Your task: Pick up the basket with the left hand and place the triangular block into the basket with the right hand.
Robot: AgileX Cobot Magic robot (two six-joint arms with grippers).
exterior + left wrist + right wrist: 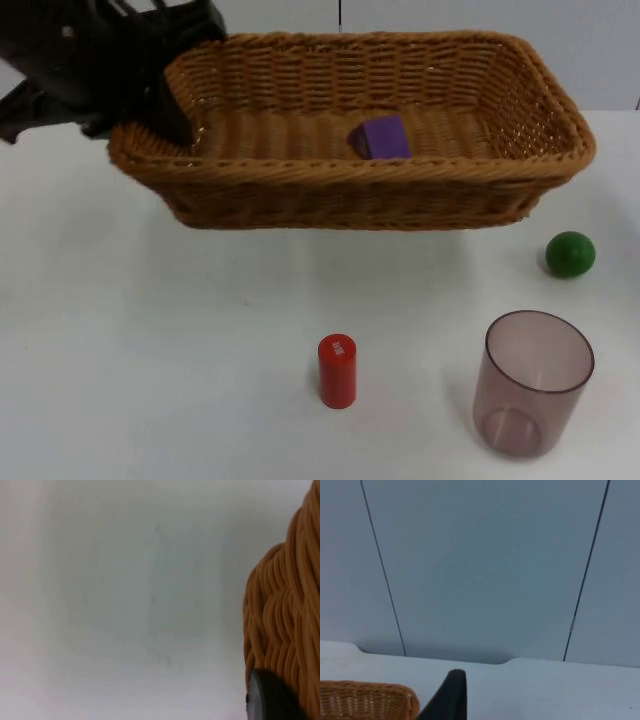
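My left gripper [170, 118] pinches the left rim of the woven tan wicker basket [300, 195], holding it above the white table [150, 350]. A purple triangular block [380, 137] lies inside. My right gripper [451, 700] waits near the grey partition wall [485, 565]. In front stand a red cylinder [337, 371], a translucent plastic cup [532, 384] and a green ball [570, 254].

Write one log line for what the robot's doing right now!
left gripper: shut on basket rim, lifted | purple block: inside basket | right gripper: waiting near partition wall
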